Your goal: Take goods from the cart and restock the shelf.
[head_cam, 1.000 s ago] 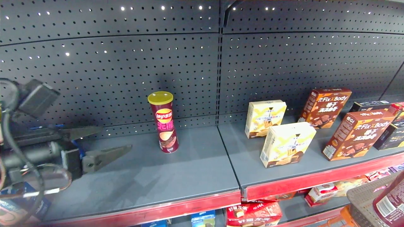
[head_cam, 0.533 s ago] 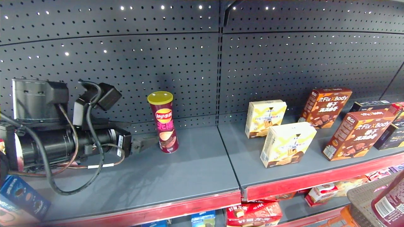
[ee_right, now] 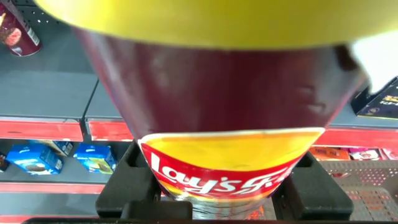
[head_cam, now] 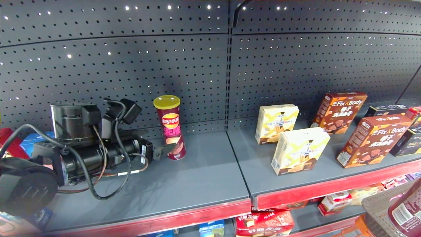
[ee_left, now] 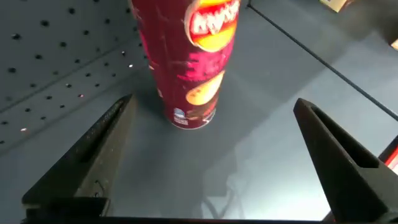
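Observation:
A dark red chips can [head_cam: 171,127] with a yellow lid stands upright on the grey shelf [head_cam: 197,177], near the pegboard back. My left gripper [head_cam: 157,142] lies low over the shelf to the can's left, open. In the left wrist view its two fingertips [ee_left: 124,109] straddle the can [ee_left: 193,68] at its base without touching it. My right gripper [ee_right: 217,208] is shut on a second chips can [ee_right: 224,124], held low at the right; that can [head_cam: 408,207] shows beside the cart basket [head_cam: 378,204].
Cream boxes [head_cam: 299,149] and brown boxes [head_cam: 371,140] fill the shelf's right section. Blue and red packs [head_cam: 31,141] sit at the far left behind my arm. More goods [head_cam: 263,223] lie on the lower shelf. Bare shelf lies in front of the can.
My left arm has moved right along the shelf, bringing its open fingers from the far left up to the can's base. The can and boxes have not moved.

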Available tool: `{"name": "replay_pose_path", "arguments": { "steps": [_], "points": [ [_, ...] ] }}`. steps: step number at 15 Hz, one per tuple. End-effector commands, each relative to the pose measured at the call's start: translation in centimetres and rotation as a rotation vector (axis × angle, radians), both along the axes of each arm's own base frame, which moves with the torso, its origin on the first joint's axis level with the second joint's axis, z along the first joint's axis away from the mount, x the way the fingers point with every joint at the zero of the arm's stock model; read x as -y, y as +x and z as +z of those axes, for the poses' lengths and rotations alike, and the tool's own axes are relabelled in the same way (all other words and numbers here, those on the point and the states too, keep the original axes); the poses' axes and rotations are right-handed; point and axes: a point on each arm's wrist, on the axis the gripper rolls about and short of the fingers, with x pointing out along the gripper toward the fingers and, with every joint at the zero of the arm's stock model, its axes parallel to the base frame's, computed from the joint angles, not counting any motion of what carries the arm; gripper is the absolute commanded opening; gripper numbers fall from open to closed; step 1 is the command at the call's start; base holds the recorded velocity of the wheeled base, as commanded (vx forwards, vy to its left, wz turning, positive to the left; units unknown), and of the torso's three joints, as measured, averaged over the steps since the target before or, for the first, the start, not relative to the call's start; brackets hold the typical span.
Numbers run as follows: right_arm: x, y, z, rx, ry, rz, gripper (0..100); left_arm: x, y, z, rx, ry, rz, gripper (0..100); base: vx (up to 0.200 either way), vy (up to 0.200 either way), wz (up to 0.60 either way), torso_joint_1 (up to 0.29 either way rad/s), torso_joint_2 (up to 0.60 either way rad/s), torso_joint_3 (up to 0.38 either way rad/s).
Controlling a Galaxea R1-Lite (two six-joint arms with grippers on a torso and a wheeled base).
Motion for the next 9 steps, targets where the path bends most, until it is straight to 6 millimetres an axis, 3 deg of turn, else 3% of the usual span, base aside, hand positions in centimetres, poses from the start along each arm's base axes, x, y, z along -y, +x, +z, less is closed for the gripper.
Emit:
{"name": "replay_pose_path", "arguments": {
  "steps": [1, 6, 9],
  "points": [
    [0.0, 0.0, 0.1, 0.004, 0.001, -0.002, 0, -0.2, -0.3, -1.2, -0.027, -0.01, 0.009, 100, 0.0, 0.0, 0.0, 0.0, 0.0, 0.0],
    [0.0, 0.0, 0.1, 0.002, -0.001, -0.014, 0, -0.4, -0.4, -1.2, -0.065, -0.104, 0.003, 100, 0.0, 0.0, 0.0, 0.0, 0.0, 0.0],
    [0.2, 0.0, 0.1, 0.004, -0.002, -0.04, 0, -2.8, 0.4, -1.4, -0.059, -0.157, -0.062, 100, 0.0, 0.0, 0.0, 0.0, 0.0, 0.0]
  ]
}}
